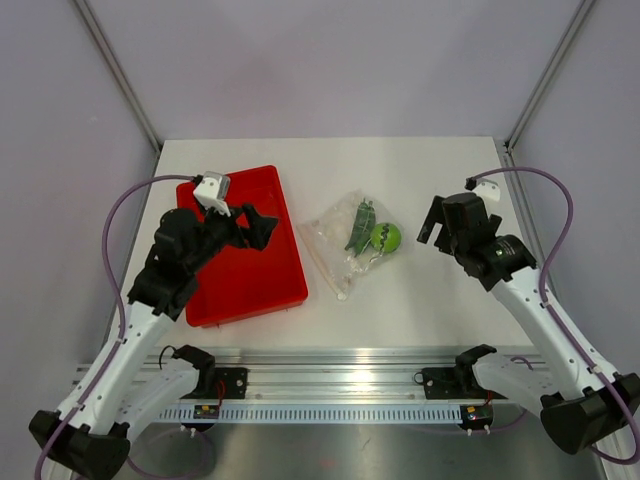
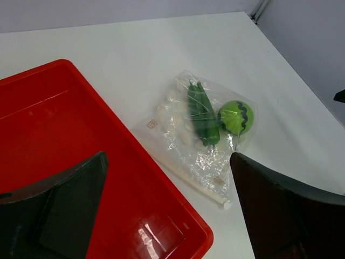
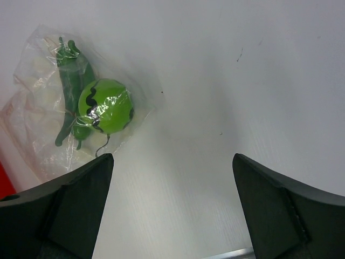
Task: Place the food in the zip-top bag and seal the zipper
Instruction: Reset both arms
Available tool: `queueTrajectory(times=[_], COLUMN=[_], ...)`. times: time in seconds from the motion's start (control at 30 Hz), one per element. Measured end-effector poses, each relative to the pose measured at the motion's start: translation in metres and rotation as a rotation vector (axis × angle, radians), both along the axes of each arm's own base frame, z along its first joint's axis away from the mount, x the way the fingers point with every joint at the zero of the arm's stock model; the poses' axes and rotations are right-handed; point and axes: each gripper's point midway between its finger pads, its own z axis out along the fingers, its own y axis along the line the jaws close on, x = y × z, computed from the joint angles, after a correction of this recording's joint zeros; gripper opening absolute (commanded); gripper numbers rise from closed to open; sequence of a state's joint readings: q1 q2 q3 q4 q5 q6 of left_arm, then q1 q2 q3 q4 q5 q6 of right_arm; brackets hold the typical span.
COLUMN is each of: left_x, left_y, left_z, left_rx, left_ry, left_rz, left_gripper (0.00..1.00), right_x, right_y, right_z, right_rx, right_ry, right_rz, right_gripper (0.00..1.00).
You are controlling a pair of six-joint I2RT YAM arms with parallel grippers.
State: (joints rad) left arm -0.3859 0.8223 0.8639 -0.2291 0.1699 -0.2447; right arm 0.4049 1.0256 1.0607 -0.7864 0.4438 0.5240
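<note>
Ball (image 1: 386, 237) and pod (image 1: 360, 228) lie, seemingly, inside the bag (image 1: 325, 232).

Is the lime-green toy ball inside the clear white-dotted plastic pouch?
Yes, crinkled film of the pouch lies over the ball.

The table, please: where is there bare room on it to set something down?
Bare along the table's far edge behind the tray and bag, and right of the bag up to the right gripper. Crowded where bag and tray lie close together.
</note>
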Motion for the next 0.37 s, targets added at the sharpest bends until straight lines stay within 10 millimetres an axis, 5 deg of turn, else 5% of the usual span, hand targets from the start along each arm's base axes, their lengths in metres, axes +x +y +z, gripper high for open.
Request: queueTrajectory(times=[0.37], left_x=[-0.016], left_y=[0.030], left_z=[-0.026], left_rx=[-0.020], left_ry=[0.018], left_rz=[0.148], left_gripper=[0.99], right_x=[-0.033], right_y=[-0.015], right_z=[-0.007], right_rx=[0.047], right_ry=[-0.040], right_rz=[-0.050], right_gripper=[1.00])
